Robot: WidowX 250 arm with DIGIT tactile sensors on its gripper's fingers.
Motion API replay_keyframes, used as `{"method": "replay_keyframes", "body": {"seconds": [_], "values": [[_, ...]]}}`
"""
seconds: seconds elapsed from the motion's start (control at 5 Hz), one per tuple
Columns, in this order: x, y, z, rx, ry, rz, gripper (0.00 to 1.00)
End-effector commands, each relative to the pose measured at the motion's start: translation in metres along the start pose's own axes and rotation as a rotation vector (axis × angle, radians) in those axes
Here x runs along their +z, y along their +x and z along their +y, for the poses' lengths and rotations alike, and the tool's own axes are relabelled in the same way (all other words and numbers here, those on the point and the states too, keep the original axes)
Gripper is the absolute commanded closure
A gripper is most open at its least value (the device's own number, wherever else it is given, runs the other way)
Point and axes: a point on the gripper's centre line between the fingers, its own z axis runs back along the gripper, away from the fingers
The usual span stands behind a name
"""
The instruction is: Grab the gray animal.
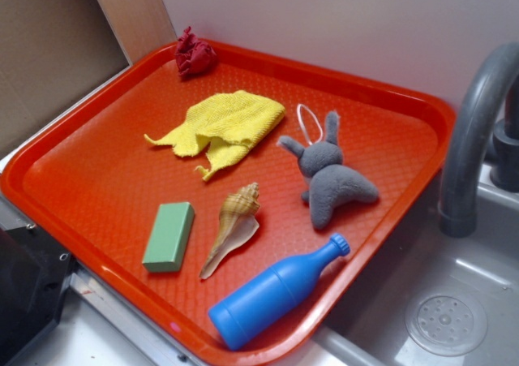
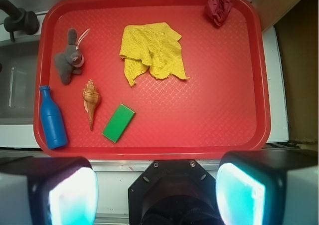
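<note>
The gray animal (image 2: 68, 61) lies on the red tray (image 2: 224, 115), near the edge that is beside the sink (image 1: 454, 317) and the gray faucet (image 1: 474, 139). It is flat on the tray, with its two long ears toward the wall and a thin white loop (image 1: 308, 122) beside one ear. In the wrist view it is at the far left of the tray. The blue bottle (image 1: 276, 293) lies on its side close to it, toward the front rim, and the shell (image 1: 233, 224) lies just beside it on the inner side; the three are near each other but do not touch. The green block (image 1: 169, 236), the yellow cloth (image 1: 231, 127) and the crumpled dark red cloth (image 1: 195, 55) in the far corner are well apart from the animal, so they should not disturb a grasp. The gripper (image 2: 157, 192) is spread wide and holds nothing; its two fingers (image 2: 239, 192) show at the bottom of the wrist view, high over the front edge of the tray. I judge that the task is only at its start, because the gripper is far from the animal. It would need to travel to the sink side and come down over the soft body, with care for the bottle and the shell.
</note>
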Motion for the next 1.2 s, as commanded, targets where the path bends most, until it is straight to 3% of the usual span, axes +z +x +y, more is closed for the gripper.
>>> {"method": "replay_keyframes", "body": {"seconds": [0.0, 0.2, 0.8, 1.0], "values": [[0.0, 0.0, 0.0, 0.0, 0.0, 0.0, 0.0], [-0.014, 0.02, -0.018, 0.0, -0.048, 0.075, 0.0], [-0.071, 0.061, -0.108, 0.306, -0.03, -0.057, 0.0], [-0.093, 0.075, -0.122, 0.449, -0.028, -0.065, 0.0]]}}
